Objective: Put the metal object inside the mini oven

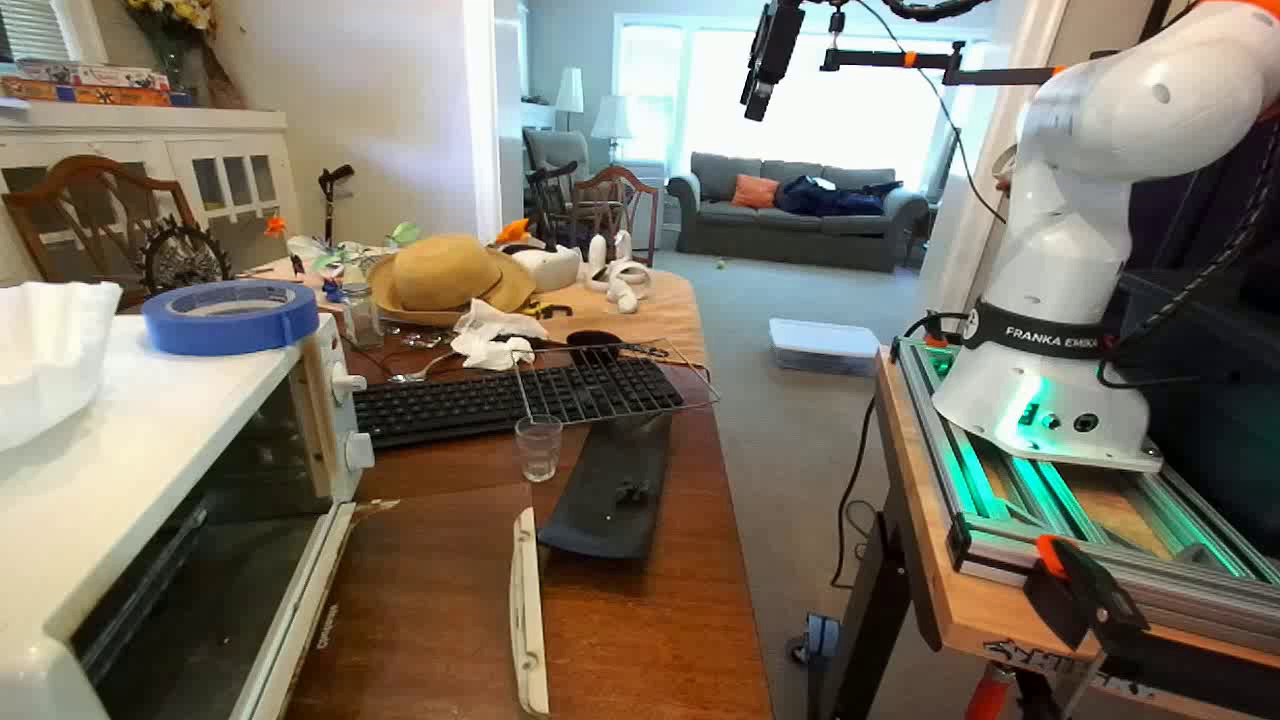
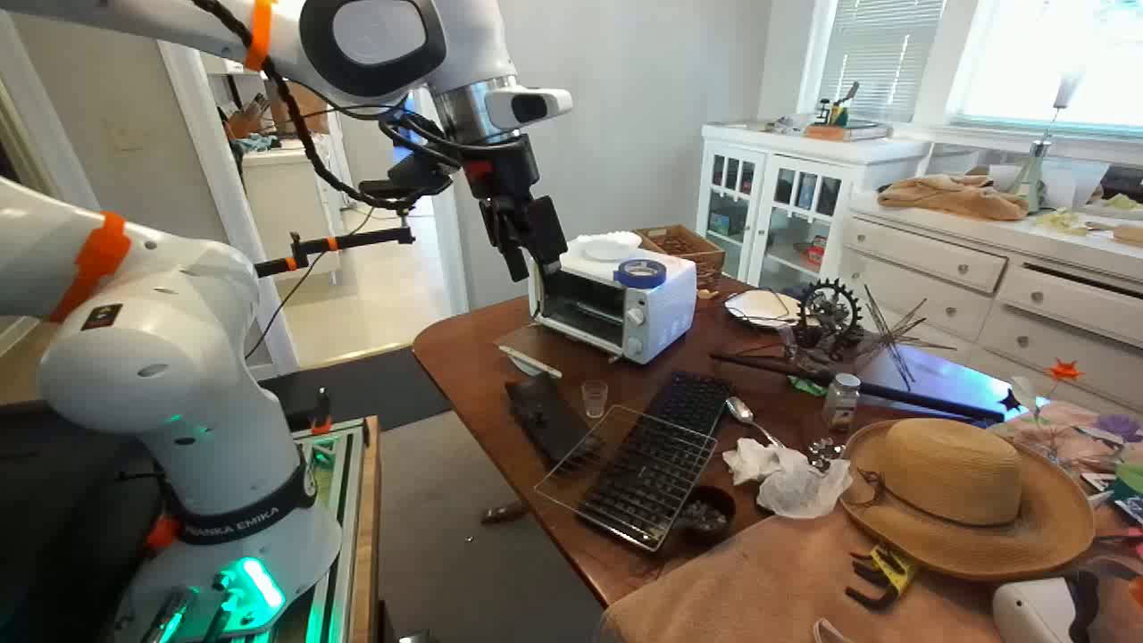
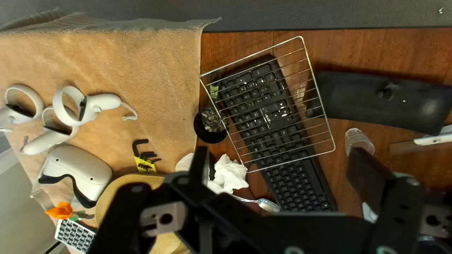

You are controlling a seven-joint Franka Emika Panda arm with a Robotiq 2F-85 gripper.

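Item: my gripper point(image 2: 534, 268), fingers spread, grasping nothing, raised above the surface point(image 1: 650, 640).

Item: metal object point(image 3: 374, 100), one, dark, oblong, lying on the surface. Upper right of the wrist view, right of and higher in the frame than the midpoint of my fingers. Long axis left to right, dipping slightly rightward. My fingers part along much the same line; I judge about a quarter turn of the wrist is needed to span its narrow width.

Item: wire rack point(image 3: 267, 104), edge crossing over the metal object's left end in the wrist view; touching or not, I cannot tell. Possible snag on lifting.

Item: mini oven point(image 2: 670, 313), white, centre of an exterior view, door point(image 1: 430, 600) lowered; dark shelf point(image 1: 150, 590) inside.

Item: black cup point(image 3: 202, 132), just left of centre in the wrist view, holding grey gravelly bits.

Item: drinking glass point(image 1: 540, 448), clear; contents indistinct.
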